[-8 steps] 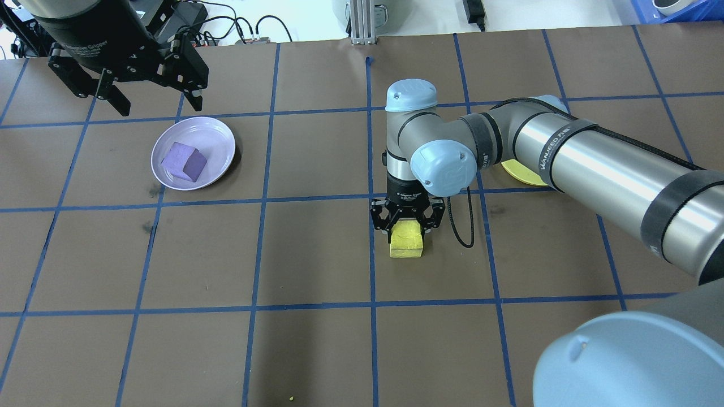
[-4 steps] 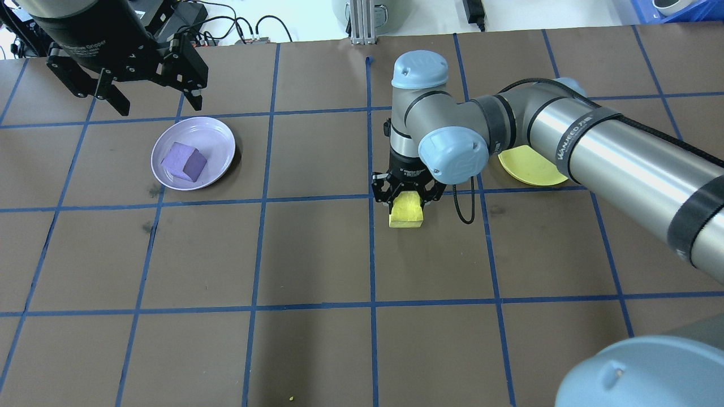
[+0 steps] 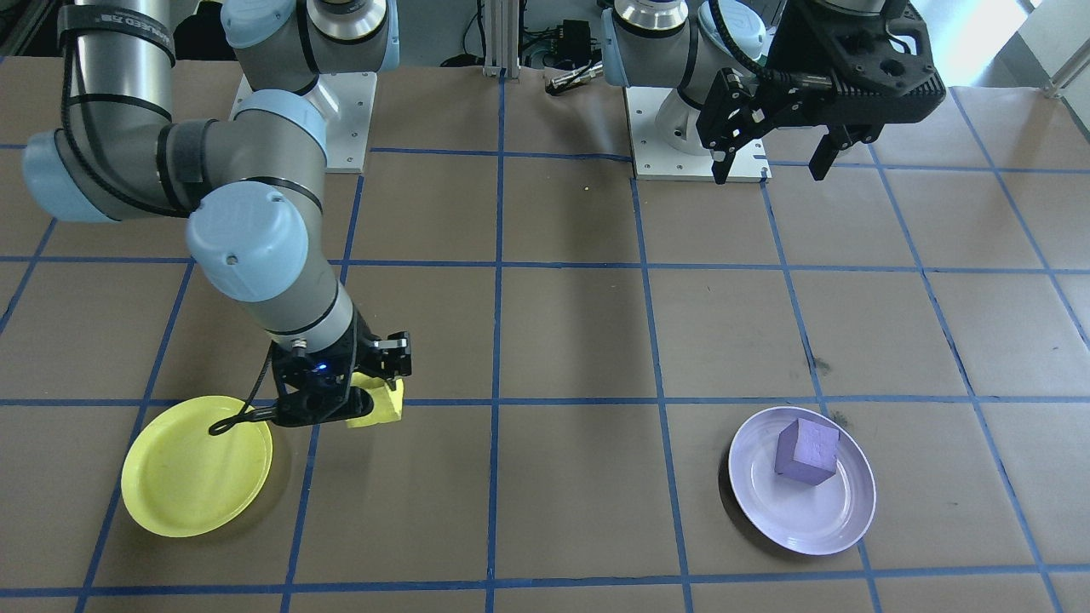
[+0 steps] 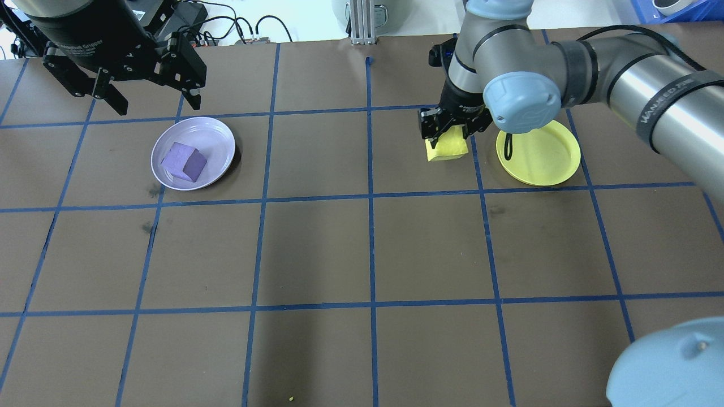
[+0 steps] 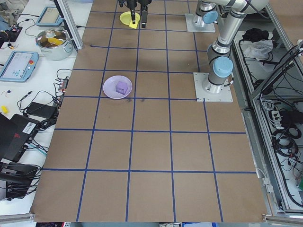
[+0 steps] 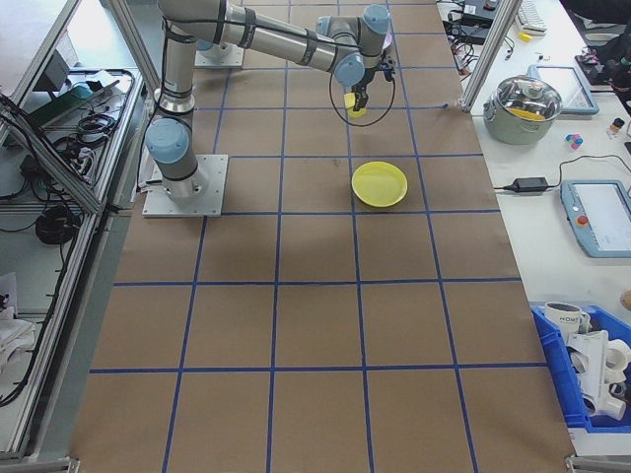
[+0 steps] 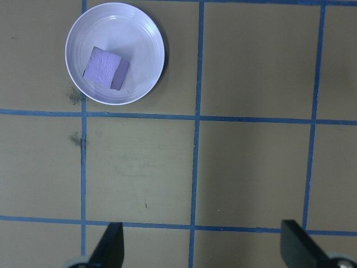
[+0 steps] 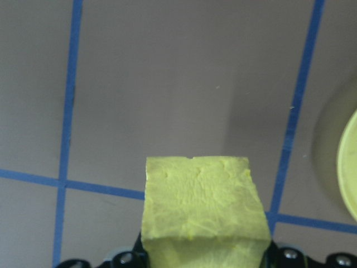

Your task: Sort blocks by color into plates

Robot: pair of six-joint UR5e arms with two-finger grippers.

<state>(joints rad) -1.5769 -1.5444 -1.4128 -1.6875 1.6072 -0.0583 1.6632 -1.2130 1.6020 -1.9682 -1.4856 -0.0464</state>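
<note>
My right gripper (image 4: 448,135) (image 3: 358,400) is shut on the yellow block (image 4: 447,149) (image 3: 380,408) (image 8: 202,212) and holds it above the table, just beside the yellow plate (image 4: 538,154) (image 3: 194,468). The plate's rim (image 8: 347,167) shows at the right edge of the right wrist view. The purple block (image 4: 184,161) (image 3: 806,452) (image 7: 106,67) lies in the lavender plate (image 4: 218,141) (image 3: 800,515) (image 7: 142,33). My left gripper (image 4: 151,102) (image 3: 771,163) hangs open, high over the table behind that plate, with nothing between its fingers (image 7: 109,248).
Blue tape lines grid the brown table (image 4: 317,249). The arm bases (image 3: 694,128) stand at the robot's edge. Off the far edge lie cables and a metal post (image 4: 362,22). A side bench holds a pot (image 6: 525,103) and tablets (image 6: 596,217).
My right arm has carried the yellow block away from the table's middle, farther from the robot and to its right, up beside the yellow plate. The left gripper has barely moved.
</note>
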